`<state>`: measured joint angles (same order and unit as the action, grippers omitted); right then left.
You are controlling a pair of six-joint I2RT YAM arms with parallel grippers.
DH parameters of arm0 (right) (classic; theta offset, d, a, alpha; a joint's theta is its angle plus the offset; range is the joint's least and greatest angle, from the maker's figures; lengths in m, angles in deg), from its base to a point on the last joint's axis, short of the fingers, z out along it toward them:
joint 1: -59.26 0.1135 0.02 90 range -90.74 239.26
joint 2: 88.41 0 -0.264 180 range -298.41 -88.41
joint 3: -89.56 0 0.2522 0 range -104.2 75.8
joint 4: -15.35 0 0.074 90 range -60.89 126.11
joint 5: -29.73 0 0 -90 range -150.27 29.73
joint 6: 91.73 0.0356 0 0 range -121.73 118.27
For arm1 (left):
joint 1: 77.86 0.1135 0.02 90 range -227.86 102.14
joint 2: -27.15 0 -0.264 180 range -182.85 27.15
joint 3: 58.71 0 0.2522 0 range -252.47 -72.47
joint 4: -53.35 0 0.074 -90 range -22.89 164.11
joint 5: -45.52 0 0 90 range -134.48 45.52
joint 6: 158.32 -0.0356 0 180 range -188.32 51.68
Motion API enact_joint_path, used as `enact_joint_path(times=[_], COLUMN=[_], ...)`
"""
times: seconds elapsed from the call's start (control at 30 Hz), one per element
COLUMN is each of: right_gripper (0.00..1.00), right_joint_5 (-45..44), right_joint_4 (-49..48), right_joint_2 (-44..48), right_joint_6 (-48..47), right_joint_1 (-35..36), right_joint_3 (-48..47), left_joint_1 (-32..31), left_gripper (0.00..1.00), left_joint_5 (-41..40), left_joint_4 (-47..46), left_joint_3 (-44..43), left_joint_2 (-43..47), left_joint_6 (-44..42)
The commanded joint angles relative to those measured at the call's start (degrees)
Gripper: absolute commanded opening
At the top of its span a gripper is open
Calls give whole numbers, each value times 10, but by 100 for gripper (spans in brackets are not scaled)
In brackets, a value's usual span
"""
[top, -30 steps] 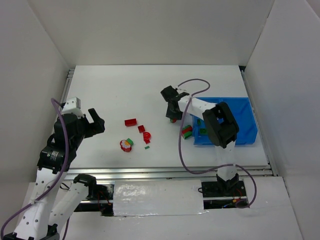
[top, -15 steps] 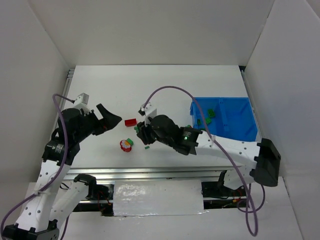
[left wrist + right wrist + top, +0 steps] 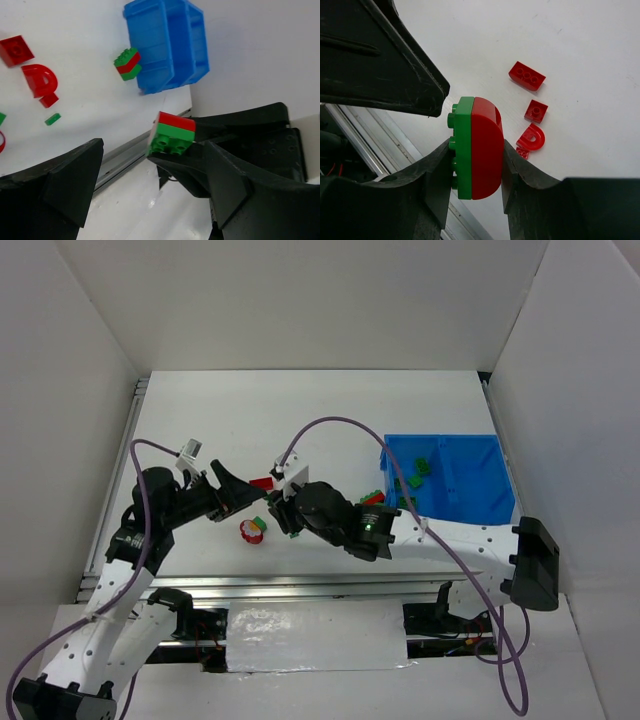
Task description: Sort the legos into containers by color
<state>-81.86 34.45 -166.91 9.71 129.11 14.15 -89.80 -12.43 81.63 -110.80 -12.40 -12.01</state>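
pinching one joined red-green brick (image 3: 475, 147) between its two fingers, the right gripper (image 3: 475, 170) holds it clear of the desk (image 3: 580, 40), above the near middle. the brick's green studs face the left gripper (image 3: 152, 145), and its rounded red half faces away. the left gripper is spread wide, with the brick in the gap between its two fingers (image 3: 55, 185). one fingertip is just beside the green studs, though i cannot tell if it touches.

on the desk just past the two grippers lie four loose red pieces: one three-stud brick (image 3: 526, 76), one small square (image 3: 536, 111), one arch (image 3: 532, 137) and one tiny bit (image 3: 522, 152) touching the arch. one flat green chip (image 3: 52, 119) lies near them, and one round red-white piece (image 3: 253, 530) sits toward the near edge. a second red-green stack (image 3: 128, 63) rests just beside the near left corner of the one blue bin (image 3: 150, 35), which stands at the desk's right edge. the bin has two compartments, and a few green pieces (image 3: 420, 468) lie in the left one, too small to count.
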Motion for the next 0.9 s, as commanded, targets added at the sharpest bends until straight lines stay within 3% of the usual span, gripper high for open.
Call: enact_joint_path(times=[0.0,0.2,0.47,0.57,0.6,0.67,0.8,0.83,0.87], right_gripper=[6,6,8,8,8,8,8,11,15], right_joint_5=[-22,-4,22,13,8,8,8,8,9], right_joint_4=[-14,-20,-32,-29,-29,-27,-16,-15,-16], right_joint_2=[-10,-10,-9,-25,-33,-40,-61,-61,-61], right_joint_6=[-4,6,17,22,24,27,36,39,42], right_joint_1=[2,2,2,2,2,2,2,2,2], right_joint_3=[-37,-39,-59,-76,-80,-94,-117,-117,-116], left_joint_1=[-3,-5,-15,-26,-28,-35,-44,-44,-44], left_gripper=[93,89,75,63,53,44,7,0,0], left_joint_5=[27,34,59,63,64,69,85,85,83], left_joint_4=[-56,-84,-128,-140,-156,-164,-192,-192,-191], left_joint_3=[-1,8,26,26,25,22,21,18,17], left_joint_2=[8,4,-5,-8,-10,-13,-22,-24,-23], left_joint_6=[22,26,29,31,30,27,26,19,14])
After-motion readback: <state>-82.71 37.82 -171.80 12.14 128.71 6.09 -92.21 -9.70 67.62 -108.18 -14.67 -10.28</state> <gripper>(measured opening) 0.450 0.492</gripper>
